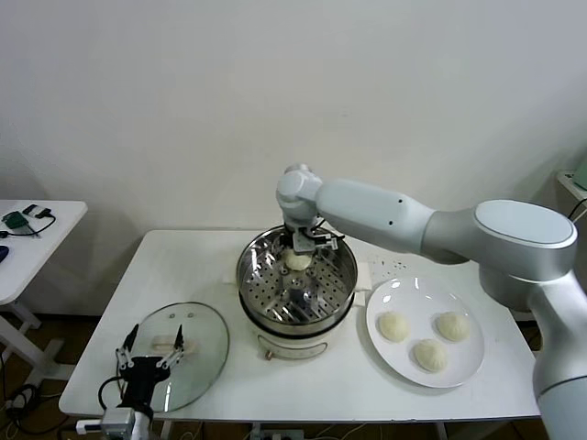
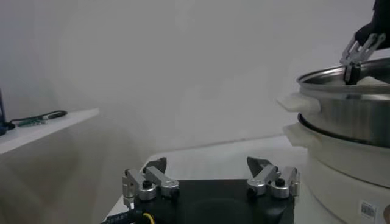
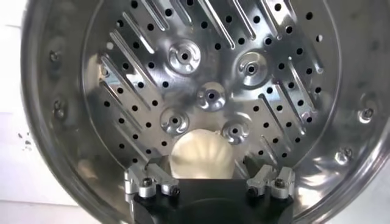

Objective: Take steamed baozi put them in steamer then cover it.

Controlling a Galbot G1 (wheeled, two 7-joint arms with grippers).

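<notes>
One baozi (image 1: 298, 262) is seated in the steamer (image 1: 341, 280) between the released right gripper (image 1: 304, 246); three are counted on the plate (image 1: 400, 354). The left gripper (image 1: 149, 350), parked over the cover (image 1: 206, 353), is spread open.

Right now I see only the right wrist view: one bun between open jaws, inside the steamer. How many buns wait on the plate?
Observer: Three buns, on the plate at the steamer's right.
Operator: And where is the lid?
Observer: Flat on the table, left of the steamer; the left gripper hangs over it, jaws open.
Operator: Where in the steamer is my right gripper?
Observer: At the far side, just over the bun there.
</notes>
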